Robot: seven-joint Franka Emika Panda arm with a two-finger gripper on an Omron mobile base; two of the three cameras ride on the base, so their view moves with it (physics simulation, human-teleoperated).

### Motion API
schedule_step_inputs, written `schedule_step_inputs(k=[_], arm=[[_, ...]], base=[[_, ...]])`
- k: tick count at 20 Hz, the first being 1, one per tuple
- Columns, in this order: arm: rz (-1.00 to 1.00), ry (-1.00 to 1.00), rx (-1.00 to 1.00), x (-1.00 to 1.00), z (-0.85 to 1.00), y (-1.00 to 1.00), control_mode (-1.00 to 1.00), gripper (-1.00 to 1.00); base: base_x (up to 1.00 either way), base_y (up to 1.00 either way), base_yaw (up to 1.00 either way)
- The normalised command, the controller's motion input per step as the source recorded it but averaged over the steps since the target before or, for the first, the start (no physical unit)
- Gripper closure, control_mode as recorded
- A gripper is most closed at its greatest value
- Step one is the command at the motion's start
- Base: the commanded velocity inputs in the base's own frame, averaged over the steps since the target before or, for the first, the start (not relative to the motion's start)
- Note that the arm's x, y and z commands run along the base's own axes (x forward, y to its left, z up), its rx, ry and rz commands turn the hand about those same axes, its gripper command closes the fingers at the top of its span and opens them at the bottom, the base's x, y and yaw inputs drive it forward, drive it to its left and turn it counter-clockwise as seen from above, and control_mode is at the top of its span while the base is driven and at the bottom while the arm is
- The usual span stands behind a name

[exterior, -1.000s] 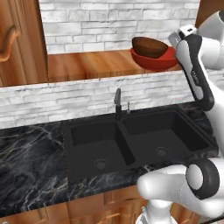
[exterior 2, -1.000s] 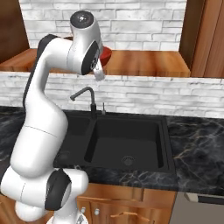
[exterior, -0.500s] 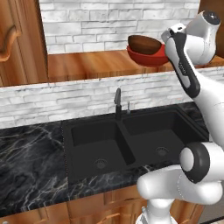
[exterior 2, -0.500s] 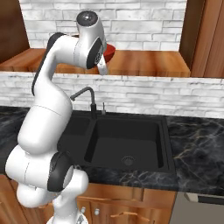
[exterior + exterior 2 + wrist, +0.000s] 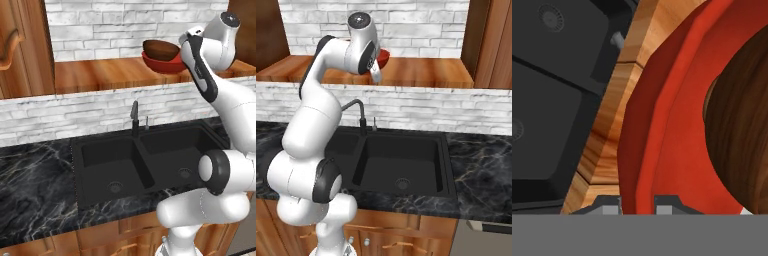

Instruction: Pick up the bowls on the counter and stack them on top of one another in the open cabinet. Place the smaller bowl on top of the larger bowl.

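Counter (image 5: 35,185): black marble-look stone with pale veins is seen well below the jaws; brown wooden drawer fronts run beneath it.
Sink (image 5: 145,160): a matte black double basin is set into the counter, far below the jaws; a dark faucet (image 5: 134,117) stands at its rear edge; both drains are shown from above in the hand view.
Open cabinet (image 5: 100,75): a warm brown wood floor with visible grain and a white brick back are seen; its floor lies just under the jaws.
Larger bowl (image 5: 662,130): wide, shallow, glossy red; it is held just above the cabinet floor; its rim is pinched between the jaws, as the hand view shows close up.
Smaller bowl (image 5: 161,49): dark brown wood with streaked grain, rounded; it is nested inside the red bowl, just beyond the jaws; its full outline is given by the left base view, while in the right base view only a red sliver of the stack is left uncovered by the arm.
Gripper (image 5: 637,206): the jaws are drawn nearly together on the red rim; two small grey tips are seen on either side of it.
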Motion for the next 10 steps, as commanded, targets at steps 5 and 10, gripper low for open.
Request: schedule_step_inputs(k=[5, 10], arm=[[0.0, -0.01, -0.02, 0.3, -0.09, 0.0, -1.0, 1.0], [0.0, -0.01, -0.02, 0.28, -0.14, 0.0, -1.0, 1.0]], base=[[0.0, 0.0, 0.0], [0.0, 0.0, 0.0]])
